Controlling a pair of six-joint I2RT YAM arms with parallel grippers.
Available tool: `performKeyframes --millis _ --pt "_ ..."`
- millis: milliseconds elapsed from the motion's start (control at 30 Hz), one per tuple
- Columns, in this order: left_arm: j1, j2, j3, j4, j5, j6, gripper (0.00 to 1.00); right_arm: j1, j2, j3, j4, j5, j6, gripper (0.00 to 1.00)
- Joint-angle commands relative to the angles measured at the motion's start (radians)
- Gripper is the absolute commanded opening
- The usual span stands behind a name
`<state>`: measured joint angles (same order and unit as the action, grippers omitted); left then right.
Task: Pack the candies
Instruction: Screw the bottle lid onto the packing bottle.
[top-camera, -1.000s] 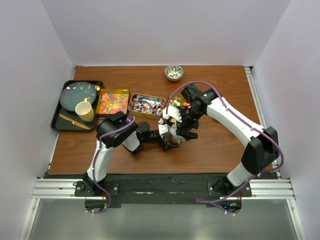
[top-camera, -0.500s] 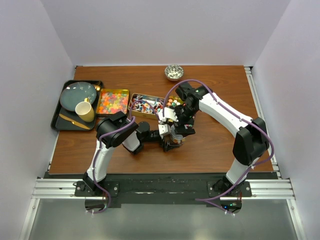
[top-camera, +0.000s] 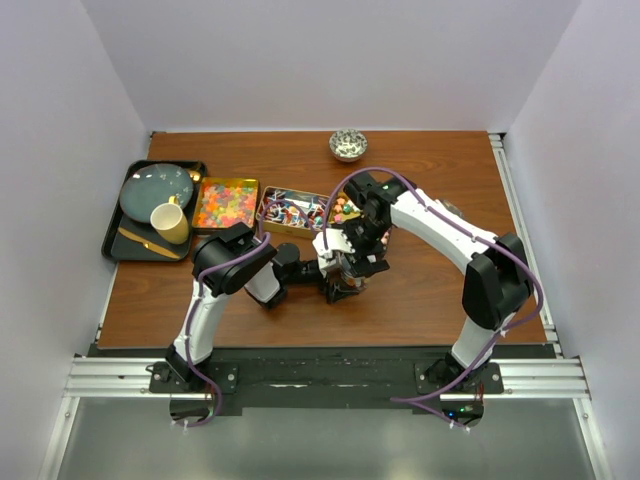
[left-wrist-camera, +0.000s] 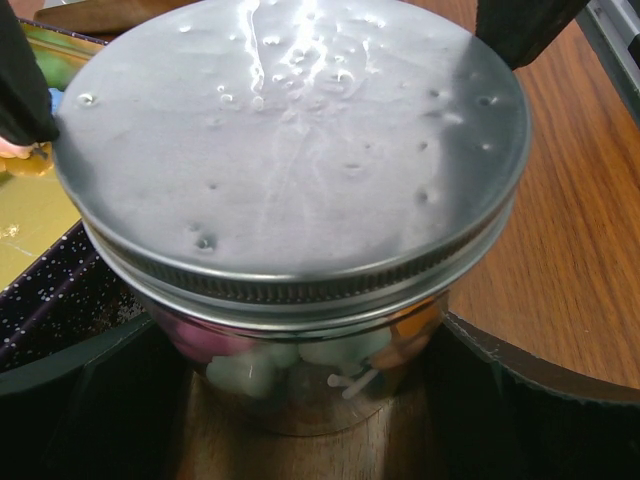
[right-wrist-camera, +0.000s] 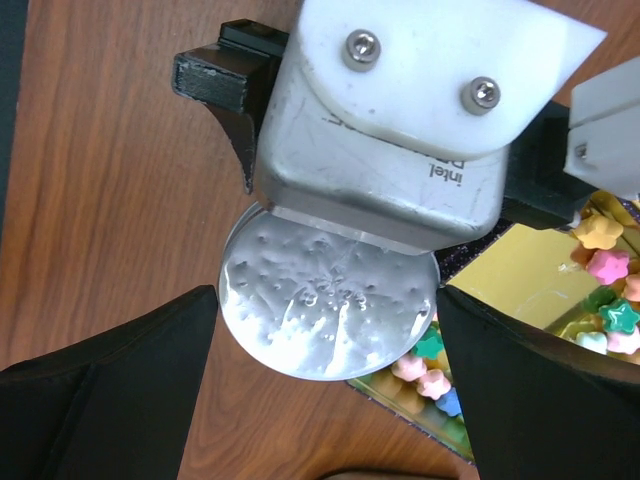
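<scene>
Candies (left-wrist-camera: 240, 365), pink, white and orange, are sitting inside a glass jar (left-wrist-camera: 330, 412) that is standing upright on the bench (top-camera: 430, 290), near its middle. A dimpled metal lid (left-wrist-camera: 290, 140) is covering the jar's mouth. The left fingers (left-wrist-camera: 80, 400) are pressing on the glass from both sides, gripping the jar. The right fingers (right-wrist-camera: 100, 400) are hanging spread wide above, one at each side of the lid's rim; contact cannot be told. Just behind, gold tins (top-camera: 226, 180) are holding orange gummies (top-camera: 225, 205), wrapped pieces (top-camera: 290, 210) and star shapes (right-wrist-camera: 610, 300). A black tray (top-camera: 112, 240) is lying far left.
</scene>
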<state>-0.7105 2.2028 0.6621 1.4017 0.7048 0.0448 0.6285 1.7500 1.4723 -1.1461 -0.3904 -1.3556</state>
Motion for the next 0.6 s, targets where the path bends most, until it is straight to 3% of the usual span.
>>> performKeyframes --millis 0,267,567 --pt "0.009 0.040 -0.010 -0.170 -0.037 -0.002 0.00 0.002 0.009 -0.015 0.014 0.005 0.009 0.91" --pt "0.009 0.043 -0.006 -0.171 -0.037 -0.003 0.00 0.000 -0.023 -0.112 0.077 0.016 0.156 0.84" --pt "0.009 0.046 -0.004 -0.171 -0.036 -0.008 0.00 0.000 -0.063 -0.231 0.183 -0.002 0.542 0.82"
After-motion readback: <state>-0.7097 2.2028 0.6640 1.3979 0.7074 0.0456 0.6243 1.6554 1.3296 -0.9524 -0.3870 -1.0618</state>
